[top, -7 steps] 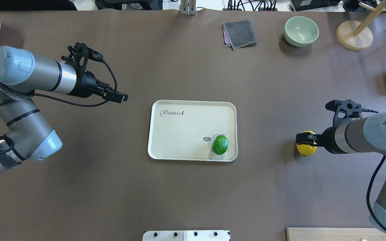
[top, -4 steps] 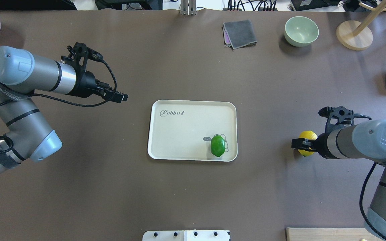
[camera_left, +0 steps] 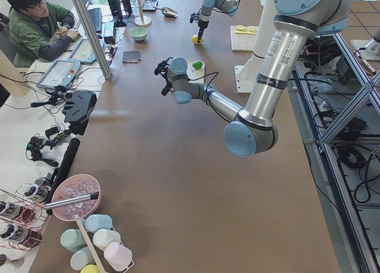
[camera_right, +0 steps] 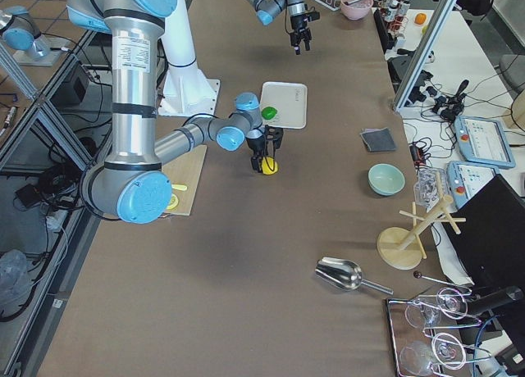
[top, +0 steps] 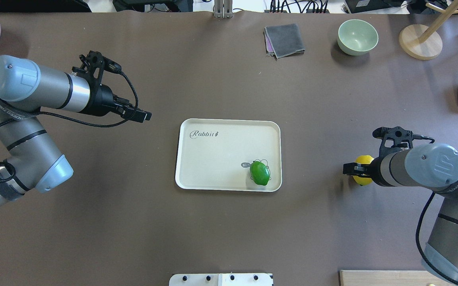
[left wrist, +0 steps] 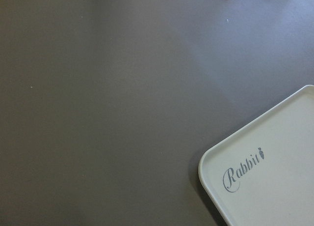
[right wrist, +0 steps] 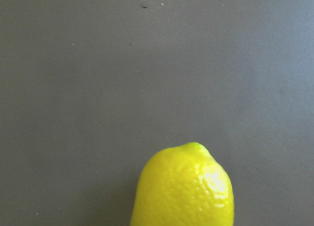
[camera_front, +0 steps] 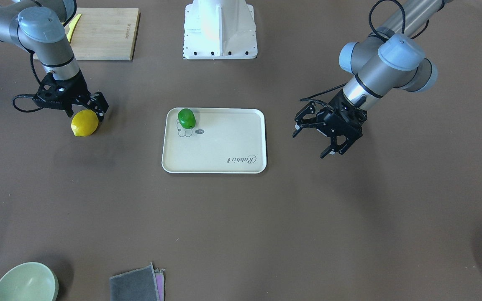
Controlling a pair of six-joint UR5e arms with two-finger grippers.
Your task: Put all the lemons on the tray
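Green lemon (camera_front: 186,118) lay on tray (camera_front: 224,142); yellow lemon (camera_front: 84,123) sat on the surface, well apart. Right end effector (camera_front: 87,111) hovered over it, jaws spread, nothing gripped. Judgement: straddle the narrow waist, descend low, close gently, since the oval could roll. Left end effector (camera_front: 311,143) was spread, empty.

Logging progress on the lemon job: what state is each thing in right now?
Tray: flat, holding one lemon.
Green lemon: lying on the tray, near a corner.
Yellow lemon: off the tray, on the table.
Left gripper: open, empty.
Right gripper: open, over the yellow lemon.
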